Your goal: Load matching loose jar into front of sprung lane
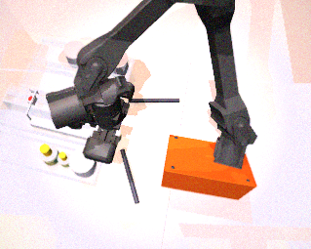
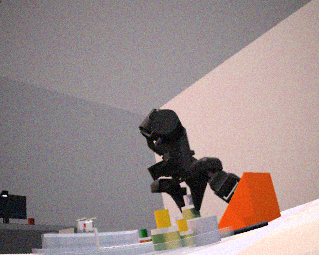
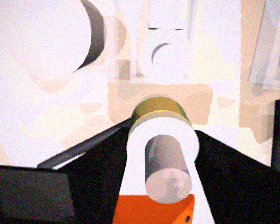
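My gripper (image 2: 190,211) (image 3: 160,135) is shut on a jar (image 2: 191,214) (image 3: 159,107) with a white shoulder, grey-pink cap and olive-yellow label. In the exterior view it hangs roughly upright, above and behind the yellow-capped jars. In the top view the arm hides the fingers and held jar. In the wrist view a pale round jar top (image 3: 162,60) shows ahead of the held jar, between clear lane walls, with a white block (image 3: 167,14) behind it; glare washes out its colours. Contact between the held jar and the lane cannot be told.
The clear rack (image 2: 114,239) also holds yellow-capped jars (image 1: 48,154) (image 1: 63,159) (image 2: 161,219) and wide white jars (image 1: 83,167) (image 1: 73,53) (image 2: 205,229) (image 3: 42,37). Two dark bars (image 1: 154,101) (image 1: 130,176) lie before it. The orange base block (image 1: 199,164) (image 2: 254,203) (image 3: 145,211) stands nearby.
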